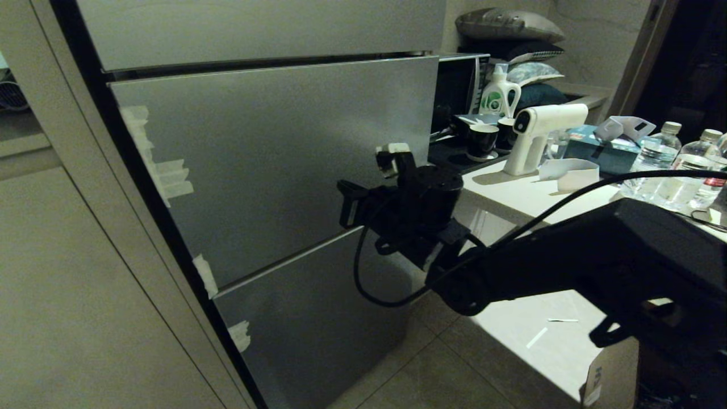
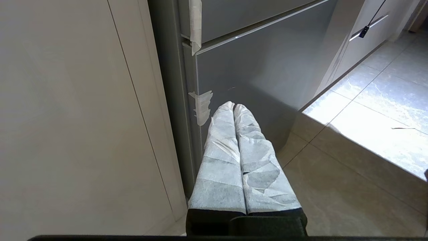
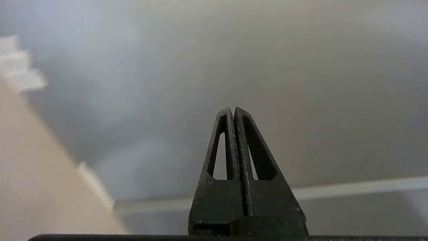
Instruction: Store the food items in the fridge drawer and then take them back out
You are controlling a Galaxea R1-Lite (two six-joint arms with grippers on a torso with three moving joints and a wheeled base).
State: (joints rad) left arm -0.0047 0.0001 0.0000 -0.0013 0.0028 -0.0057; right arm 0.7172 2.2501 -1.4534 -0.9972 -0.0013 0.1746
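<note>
- Right pincer [image 3: 234,110], fingers pressed together and empty, hovers just before the grey steel fridge door panel [image 1: 272,153]; left pincer [image 2: 234,106], tape-wrapped and also closed, hangs low by the fridge.
- Fridge drawer and food items are out of sight.
- Flat steel panels likely slippery; the seam [image 1: 306,255] between them looks the likeliest purchase.

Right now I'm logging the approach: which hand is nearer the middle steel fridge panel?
Right. The right hand, shut, points at the middle steel panel from close in front. The left hand, shut, hangs low by the bottom panel.
</note>
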